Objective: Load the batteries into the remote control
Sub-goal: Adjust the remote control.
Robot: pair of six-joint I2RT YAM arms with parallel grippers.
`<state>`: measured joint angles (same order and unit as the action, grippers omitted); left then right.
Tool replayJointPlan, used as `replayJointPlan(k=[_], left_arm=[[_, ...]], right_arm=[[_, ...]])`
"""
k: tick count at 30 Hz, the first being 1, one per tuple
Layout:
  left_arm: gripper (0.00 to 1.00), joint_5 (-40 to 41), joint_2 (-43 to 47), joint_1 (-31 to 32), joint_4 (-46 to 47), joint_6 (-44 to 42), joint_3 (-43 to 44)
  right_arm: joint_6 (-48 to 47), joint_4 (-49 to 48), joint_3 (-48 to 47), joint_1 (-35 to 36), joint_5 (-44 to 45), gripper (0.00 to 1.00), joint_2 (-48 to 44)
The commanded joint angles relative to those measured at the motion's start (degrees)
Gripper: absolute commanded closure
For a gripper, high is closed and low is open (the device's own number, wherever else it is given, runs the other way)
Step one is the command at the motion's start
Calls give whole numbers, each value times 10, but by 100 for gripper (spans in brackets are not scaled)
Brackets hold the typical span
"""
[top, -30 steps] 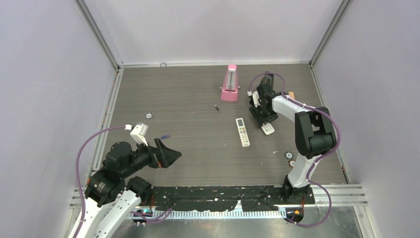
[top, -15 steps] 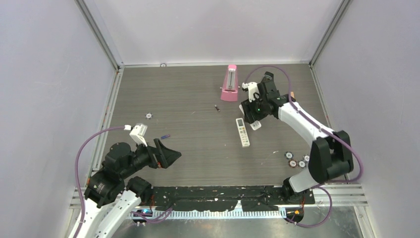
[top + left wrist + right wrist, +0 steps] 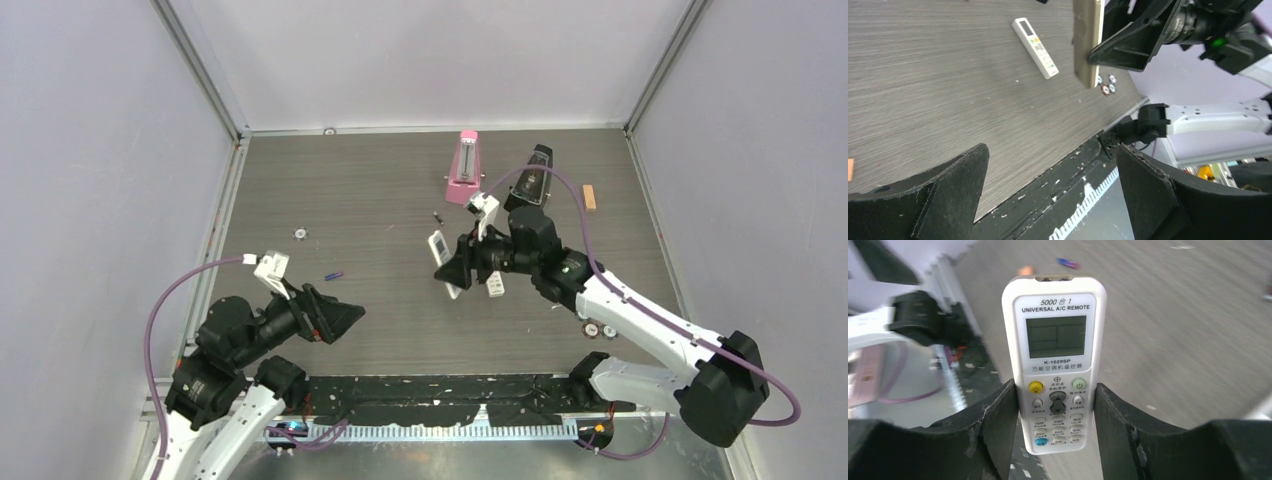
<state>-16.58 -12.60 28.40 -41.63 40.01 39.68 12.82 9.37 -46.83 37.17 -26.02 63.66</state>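
Note:
My right gripper [image 3: 450, 270] is shut on the remote control [image 3: 440, 258], a slim white one held above the table's middle. In the right wrist view, the remote control [image 3: 1055, 340] stands between the fingers [image 3: 993, 420] with its display and buttons facing the camera. The left wrist view shows its grey-beige back [image 3: 1088, 40]. One bluish-purple battery [image 3: 333, 275] lies left of centre and shows again as the battery [image 3: 1068, 263]. A dark battery [image 3: 438, 218] lies further back. My left gripper [image 3: 340, 315] is open and empty near the front left; the left gripper [image 3: 1052, 150] points toward the table's middle.
A second white remote [image 3: 495, 285] lies on the table just behind my right gripper, also visible as the second remote [image 3: 1035, 47]. A pink metronome [image 3: 463, 170], a black object [image 3: 530, 175] and an orange block [image 3: 590, 197] stand at the back. Small round discs [image 3: 597, 328] lie at the front right.
My right arm has swung from the back right to the table's middle, carrying the remote control up off the table. My left gripper has barely shifted and stays open.

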Motion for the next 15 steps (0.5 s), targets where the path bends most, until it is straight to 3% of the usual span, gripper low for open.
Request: replayJointPlan(k=[1, 6, 9, 15], left_arm=[[0, -65, 14, 1, 72, 18, 13], [0, -124, 19, 1, 157, 50, -24], [0, -138, 20, 1, 190, 54, -32], [1, -184, 31, 1, 252, 53, -41]], right_arm=[[154, -207, 26, 72, -46, 70, -21], [220, -320, 9, 170, -45, 70, 23], [247, -340, -18, 221, -48, 70, 52], [314, -436, -27, 280, -68, 69, 104]])
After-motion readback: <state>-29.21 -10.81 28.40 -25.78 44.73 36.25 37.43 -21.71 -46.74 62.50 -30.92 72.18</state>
